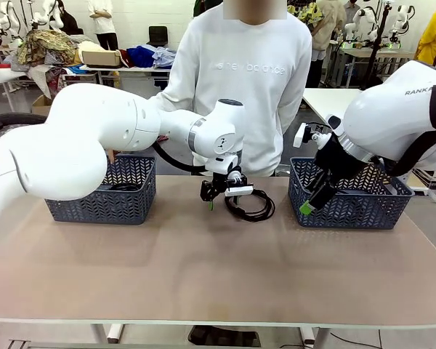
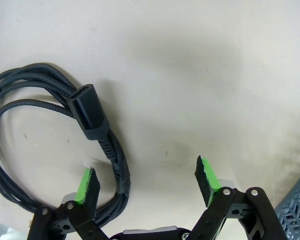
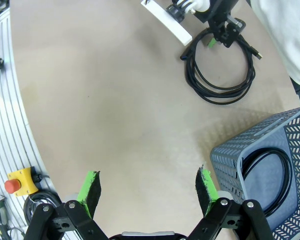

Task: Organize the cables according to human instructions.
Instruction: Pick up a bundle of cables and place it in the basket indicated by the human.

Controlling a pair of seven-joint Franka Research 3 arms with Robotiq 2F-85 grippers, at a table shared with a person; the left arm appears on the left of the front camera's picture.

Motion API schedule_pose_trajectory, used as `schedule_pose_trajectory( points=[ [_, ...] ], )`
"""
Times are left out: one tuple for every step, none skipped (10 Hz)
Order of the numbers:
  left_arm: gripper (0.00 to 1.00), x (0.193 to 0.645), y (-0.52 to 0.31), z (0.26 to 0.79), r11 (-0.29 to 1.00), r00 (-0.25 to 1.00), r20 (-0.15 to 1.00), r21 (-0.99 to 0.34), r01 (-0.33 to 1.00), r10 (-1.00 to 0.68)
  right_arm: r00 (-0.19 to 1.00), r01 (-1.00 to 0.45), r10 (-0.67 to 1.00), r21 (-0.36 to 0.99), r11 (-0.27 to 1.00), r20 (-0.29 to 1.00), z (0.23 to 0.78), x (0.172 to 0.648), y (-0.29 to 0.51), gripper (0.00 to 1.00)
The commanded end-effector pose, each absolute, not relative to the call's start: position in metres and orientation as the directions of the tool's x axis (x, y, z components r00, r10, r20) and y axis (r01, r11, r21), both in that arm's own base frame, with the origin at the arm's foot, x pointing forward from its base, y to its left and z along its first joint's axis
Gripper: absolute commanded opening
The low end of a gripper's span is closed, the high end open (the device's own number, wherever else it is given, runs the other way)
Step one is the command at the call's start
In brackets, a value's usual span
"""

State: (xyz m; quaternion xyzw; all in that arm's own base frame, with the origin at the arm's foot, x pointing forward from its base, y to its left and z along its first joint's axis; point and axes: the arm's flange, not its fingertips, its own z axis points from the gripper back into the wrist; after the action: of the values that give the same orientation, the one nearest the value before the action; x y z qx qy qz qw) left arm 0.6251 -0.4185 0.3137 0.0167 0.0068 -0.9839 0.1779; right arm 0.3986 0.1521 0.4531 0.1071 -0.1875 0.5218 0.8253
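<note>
One coiled black cable (image 1: 251, 208) lies on the tan table at the far middle, in front of the person. My left gripper (image 1: 215, 196) hovers open at its left edge. In the left wrist view the coil's strands (image 2: 20, 100) and a chunky plug (image 2: 90, 114) lie to the left, and the coil's bundled side runs between the open fingers of the left gripper (image 2: 147, 177), close to the left pad (image 2: 86, 184). My right gripper (image 1: 308, 206) hangs open and empty beside the right basket (image 1: 349, 211). The right wrist view shows the right gripper (image 3: 147, 189) over bare table, the coil (image 3: 222, 75) farther off, and another cable (image 3: 270, 151) inside the basket (image 3: 230, 155).
A second grey basket (image 1: 102, 203) stands at the far left with something dark inside. The person in a white sweatshirt (image 1: 247, 73) stands at the far edge. A yellow emergency-stop box (image 3: 17, 182) sits beyond the table's edge. The table's near half is bare.
</note>
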Motion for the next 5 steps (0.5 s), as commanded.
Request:
schedule_pose_trajectory(
  points=[
    [1.00, 0.6322, -0.4212, 0.3179, -0.937, -0.937, -0.008, -0.016, 0.348, -0.348, 0.388, -0.899, 0.819, -0.020, 0.437, 0.423, 0.4540, 0.3984, 0.1518, 1.00],
    [1.00, 0.6319, -0.4208, 0.3178, -0.937, -0.937, -0.011, -0.016, 0.349, -0.349, 0.388, -0.899, 0.819, -0.020, 0.437, 0.423, 0.4540, 0.3984, 0.1518, 1.00],
    [1.00, 0.6322, -0.4203, 0.3175, -0.936, -0.937, -0.009, -0.019, 0.350, -0.350, 0.388, -0.899, 0.819, -0.020, 0.437, 0.423, 0.4540, 0.3984, 0.1518, 1.00],
    [1.00, 0.6323, -0.4206, 0.3166, -0.940, -0.940, -0.006, -0.027, 0.341, -0.341, 0.388, -0.899, 0.819, -0.020, 0.437, 0.423, 0.4540, 0.3984, 0.1518, 1.00],
    [0.80, 0.6322, -0.4207, 0.3168, -0.939, -0.940, -0.007, -0.026, 0.342, -0.342, 0.388, -0.899, 0.819, -0.020, 0.437, 0.423, 0.4540, 0.3984, 0.1518, 1.00]
  ],
)
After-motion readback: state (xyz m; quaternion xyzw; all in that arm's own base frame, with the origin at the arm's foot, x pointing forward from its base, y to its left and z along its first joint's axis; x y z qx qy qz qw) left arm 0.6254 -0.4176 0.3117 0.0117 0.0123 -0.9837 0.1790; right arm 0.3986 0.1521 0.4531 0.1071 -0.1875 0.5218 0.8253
